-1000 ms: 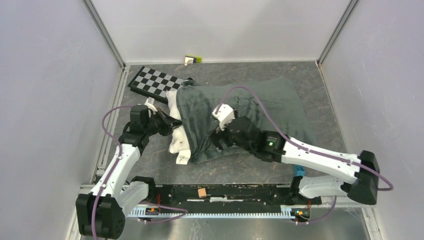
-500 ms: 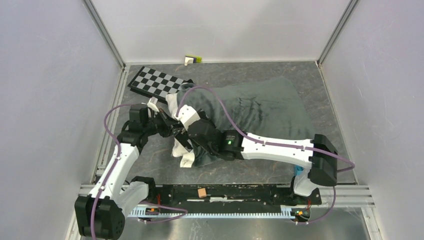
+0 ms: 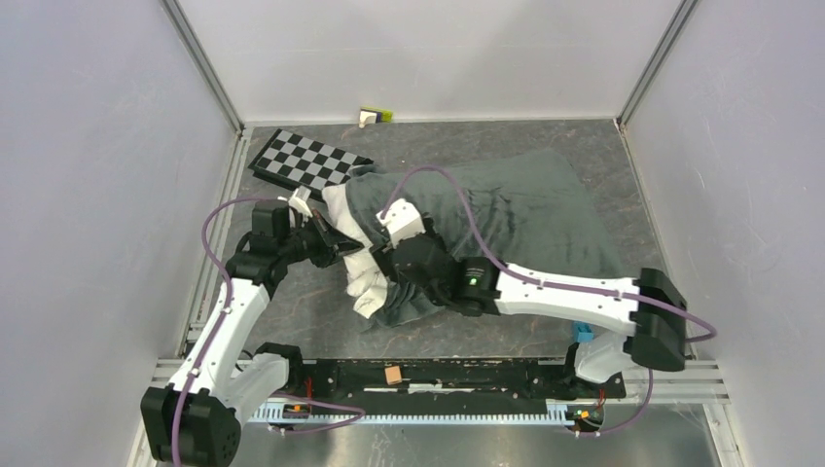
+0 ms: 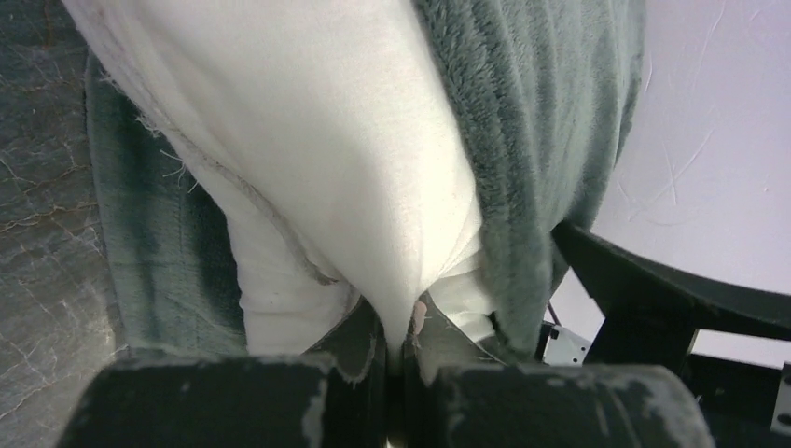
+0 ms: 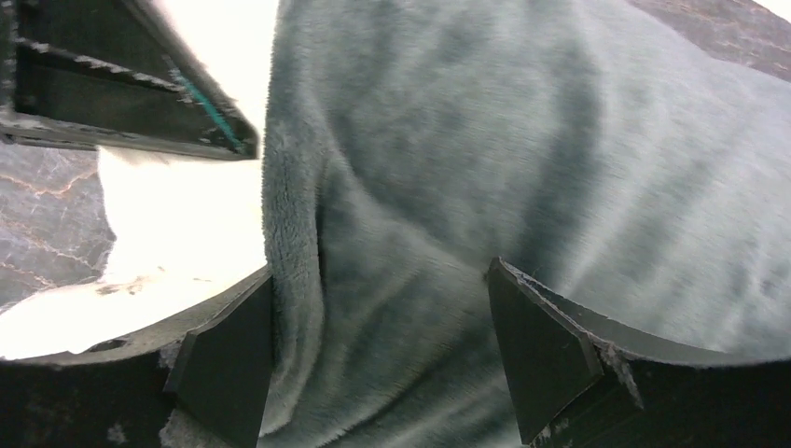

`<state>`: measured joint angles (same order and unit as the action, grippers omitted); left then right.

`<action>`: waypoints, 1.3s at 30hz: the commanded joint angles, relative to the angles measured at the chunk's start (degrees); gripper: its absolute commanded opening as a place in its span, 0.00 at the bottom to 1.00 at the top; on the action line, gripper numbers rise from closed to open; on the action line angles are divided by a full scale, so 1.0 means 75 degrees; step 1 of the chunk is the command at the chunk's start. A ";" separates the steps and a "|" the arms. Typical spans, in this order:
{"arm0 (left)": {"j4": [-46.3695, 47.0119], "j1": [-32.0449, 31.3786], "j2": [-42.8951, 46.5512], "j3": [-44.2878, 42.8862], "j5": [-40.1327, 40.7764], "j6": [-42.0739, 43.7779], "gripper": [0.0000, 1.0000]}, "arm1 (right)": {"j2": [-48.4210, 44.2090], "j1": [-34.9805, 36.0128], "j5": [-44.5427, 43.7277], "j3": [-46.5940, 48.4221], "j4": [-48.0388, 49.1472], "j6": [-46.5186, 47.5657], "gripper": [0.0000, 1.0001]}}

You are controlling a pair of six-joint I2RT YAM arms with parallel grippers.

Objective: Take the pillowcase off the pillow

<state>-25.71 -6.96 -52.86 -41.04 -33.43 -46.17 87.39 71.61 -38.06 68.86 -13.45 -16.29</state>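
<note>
- Pillowcase (image 3: 506, 209), top view: it lies grey side out across the middle and right of the table (image 3: 467, 141), with its open edge bunched at the left. The white pillow (image 3: 358, 272) sticks out of that edge.
- Top view: the left gripper (image 3: 336, 239) sits at the exposed pillow end. The right gripper (image 3: 387, 277) is down on the bunched pillowcase edge, just beside the left one. A checkerboard (image 3: 306, 161) lies at the far left, its near corner next to the pillow.
- Left wrist view: the left gripper (image 4: 403, 350) is pinched tight on a fold of white pillow (image 4: 345, 159) fabric, which the top view cannot resolve. Grey pillowcase (image 4: 532, 140) drapes over the pillow on the right.
- Right wrist view: the right gripper (image 5: 382, 359) stands wide, its fingers (image 5: 228, 359) either side of a ridge of pillowcase (image 5: 522, 159) pile. I cannot tell whether they press it. Bright white pillow (image 5: 177, 224) shows left of the hem.
- Versus one second ago: the right gripper was then already near the open edge of the pillowcase and has since moved slightly left. The left gripper keeps its place and grip.
</note>
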 commanded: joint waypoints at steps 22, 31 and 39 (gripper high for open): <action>-0.0064 0.0084 0.0158 -0.0863 -0.0136 0.0285 0.02 | 0.0808 -0.0021 -0.2212 0.1403 -0.2625 0.0627 0.94; 0.0234 0.0066 0.0119 -0.0636 -0.0238 0.0092 0.02 | 0.1974 0.0623 -0.2717 0.3198 -0.2917 0.1158 0.96; -0.0282 0.0072 0.0311 -0.0833 0.0218 0.0401 0.02 | 0.2850 0.0216 -0.4613 0.3928 -0.5213 -0.0201 0.95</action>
<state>-28.86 -6.83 -52.84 -43.79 -32.01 -45.58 108.57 76.36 -63.11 98.41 -41.76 -10.74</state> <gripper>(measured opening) 0.069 0.956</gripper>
